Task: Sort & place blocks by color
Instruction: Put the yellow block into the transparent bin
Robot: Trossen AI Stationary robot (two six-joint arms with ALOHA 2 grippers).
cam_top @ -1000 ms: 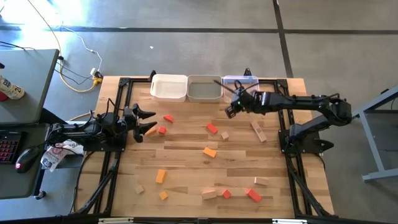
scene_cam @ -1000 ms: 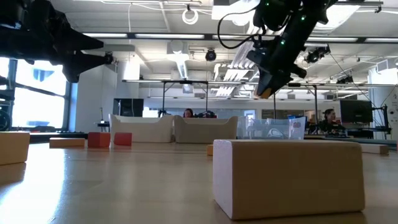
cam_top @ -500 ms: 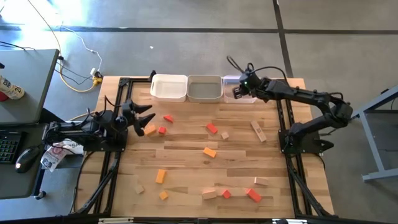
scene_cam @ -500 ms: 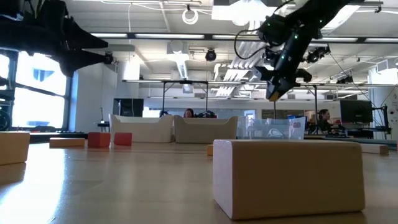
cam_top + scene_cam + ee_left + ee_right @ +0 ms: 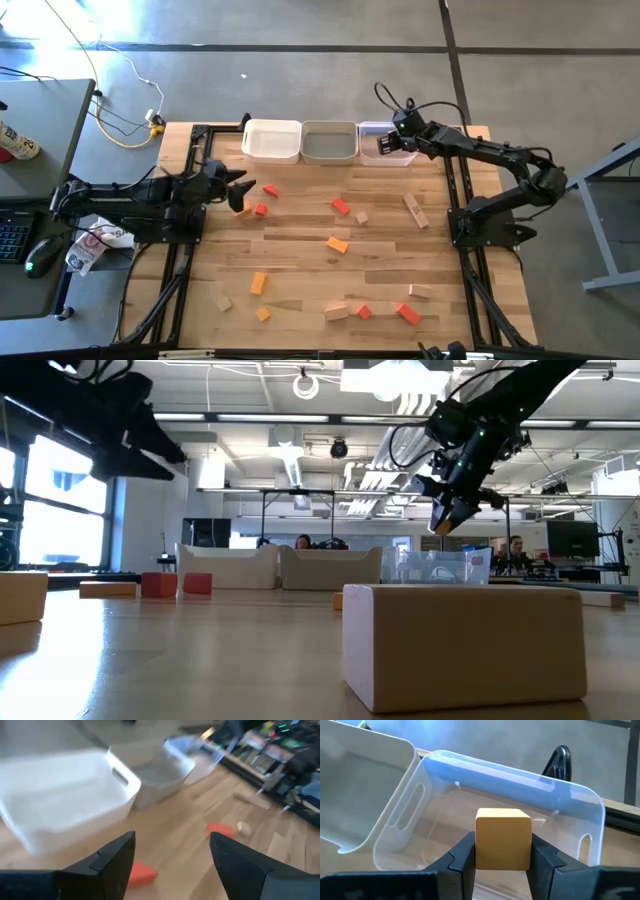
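Observation:
My right gripper (image 5: pixel 502 851) is shut on an orange-yellow cube (image 5: pixel 502 839) and hangs over the clear bin (image 5: pixel 510 770), the rightmost of three bins at the table's far edge. It also shows in the high view (image 5: pixel 383 146) and the low view (image 5: pixel 447 520). My left gripper (image 5: pixel 238 190) stands open above the table's left side, with nothing between its fingers (image 5: pixel 172 852), near two red blocks (image 5: pixel 270 190) (image 5: pixel 261 209). More red, orange and pale blocks lie flat across the tabletop. My right gripper pinches the cube's two opposite side faces (image 5: pixel 479 845) between its two fingers. The fingers come slanting down from the table's right side. The cube sits level, lifted clear above the inside of the clear bin.
A white bin (image 5: pixel 271 140) and a grey bin (image 5: pixel 329 142) stand left of the clear bin (image 5: pixel 368 130). Loose blocks include a red one (image 5: pixel 341 206), an orange one (image 5: pixel 337 244), a pale bar (image 5: pixel 414 210) and a cluster near the front edge (image 5: pixel 365 312).
My right gripper has carried the cube from just in front of the bins toward the far edge and now hangs above the clear bin, still shut on it. My left gripper has kept about the same height and tipped its fingers downward, staying open.

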